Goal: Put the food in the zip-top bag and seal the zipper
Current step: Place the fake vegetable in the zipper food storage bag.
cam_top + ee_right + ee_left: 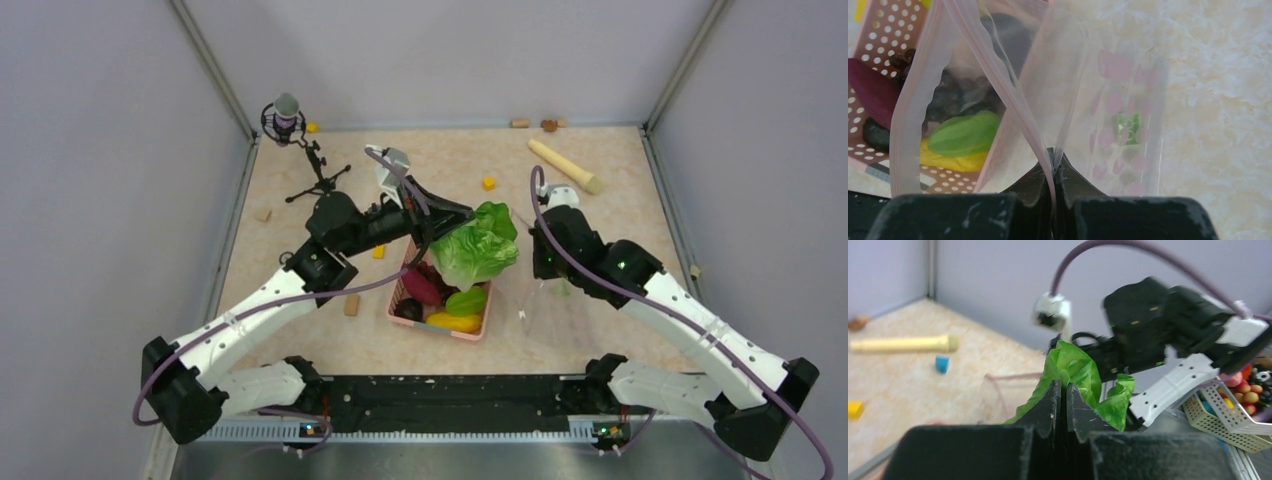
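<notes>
My left gripper (463,214) is shut on a leaf of the big green-white lettuce head (480,245), which hangs above the far end of the pink basket (484,326). In the left wrist view its tips (1063,386) pinch the lettuce (1075,371). The basket holds a magenta sweet potato (422,288), a green pod (466,300), a yellow fruit (452,322) and dark pieces (408,310). My right gripper (1054,156) is shut on the pinkish zipper (993,65) edge of the clear zip-top bag (1128,100), holding its mouth up right of the basket. The bag's green label (1125,127) shows through.
A beige rolling pin (565,166) lies at the back right. A microphone on a small tripod (290,130) stands at the back left. Small coloured blocks (488,183) are scattered over the table. The bag (560,310) hangs beside the basket.
</notes>
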Controlling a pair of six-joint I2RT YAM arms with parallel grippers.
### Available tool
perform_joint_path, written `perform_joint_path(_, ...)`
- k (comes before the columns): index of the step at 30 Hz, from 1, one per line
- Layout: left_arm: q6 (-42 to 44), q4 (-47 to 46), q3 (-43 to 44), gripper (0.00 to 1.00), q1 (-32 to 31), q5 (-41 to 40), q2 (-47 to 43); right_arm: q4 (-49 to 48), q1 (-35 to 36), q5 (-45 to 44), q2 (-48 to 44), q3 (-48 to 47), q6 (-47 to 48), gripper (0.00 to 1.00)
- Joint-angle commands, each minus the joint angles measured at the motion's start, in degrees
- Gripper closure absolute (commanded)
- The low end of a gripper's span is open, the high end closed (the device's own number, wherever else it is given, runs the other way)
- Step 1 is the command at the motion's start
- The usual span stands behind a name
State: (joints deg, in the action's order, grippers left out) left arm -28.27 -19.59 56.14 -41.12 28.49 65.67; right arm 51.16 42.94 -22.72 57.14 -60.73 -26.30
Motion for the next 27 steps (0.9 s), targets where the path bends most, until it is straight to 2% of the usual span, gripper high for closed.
perform_joint_path(1,-0.38,-15.65,-1.03,1.0,-2.26,-0.71,-3.53,-4.0,-0.4,5.72,-1.88,0.11,2.07,1.0)
perform_joint_path(7,-6.36,-27.05,0.17,1.0,-2.38,5.64,-0.29,-6.95,-0.4,12.09,-3.15,0.48,3.23,1.0)
perform_joint_path(11,-7.83,-30.74,1.83,1.0,-2.81,9.24,2.32,-9.94,-0.4,16.09,-4.54,1.65,2.91,1.0)
perform_joint_path(19,-10.75,-37.91,2.0,1.0,-2.91,10.47,5.52,-14.52,-0.45,21.81,-7.23,2.02,0.62,1.0)
perform_joint_path(27,-17.17,-48.5,0.44,1.0,-2.91,11.34,11.51,-17.12,-0.45,22.51,-11.91,2.49,-0.44,1.0)
